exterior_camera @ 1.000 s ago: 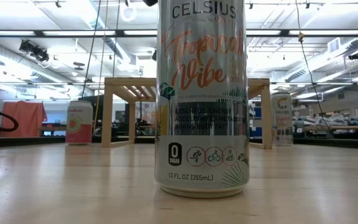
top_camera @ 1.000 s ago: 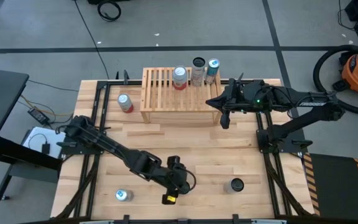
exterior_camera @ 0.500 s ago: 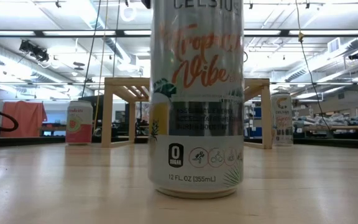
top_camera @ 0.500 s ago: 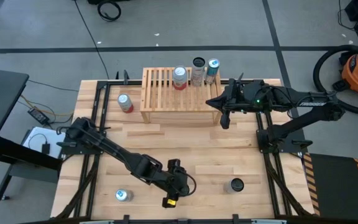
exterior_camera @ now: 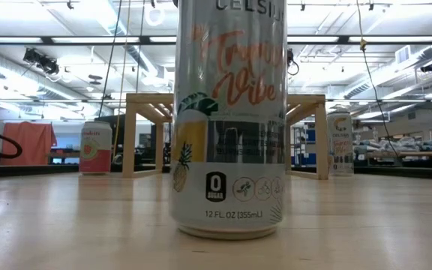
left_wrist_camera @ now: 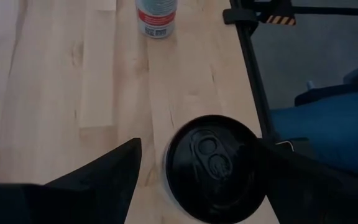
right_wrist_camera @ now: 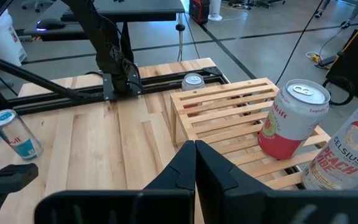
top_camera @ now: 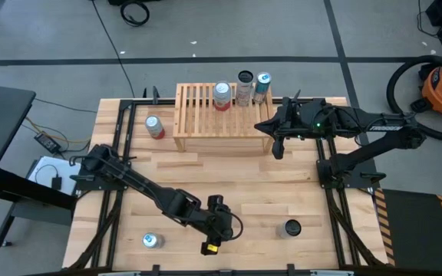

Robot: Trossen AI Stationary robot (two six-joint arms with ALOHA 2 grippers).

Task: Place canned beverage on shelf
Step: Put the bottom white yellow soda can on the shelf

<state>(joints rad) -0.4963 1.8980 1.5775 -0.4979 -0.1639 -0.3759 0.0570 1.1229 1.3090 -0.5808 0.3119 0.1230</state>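
Left gripper (top_camera: 215, 228) hangs in the air near the table's near edge, its fingers part open, close to an upright Celsius Tropical Vibe can (exterior_camera: 229, 120), which stands on the wooden table (top_camera: 244, 172); contact with the can cannot be told. Right gripper (top_camera: 276, 144) hangs with fingers pressed together, empty, just beside the right end of the slatted wooden shelf (top_camera: 202, 115). One red can (top_camera: 222, 96) stands on that shelf.
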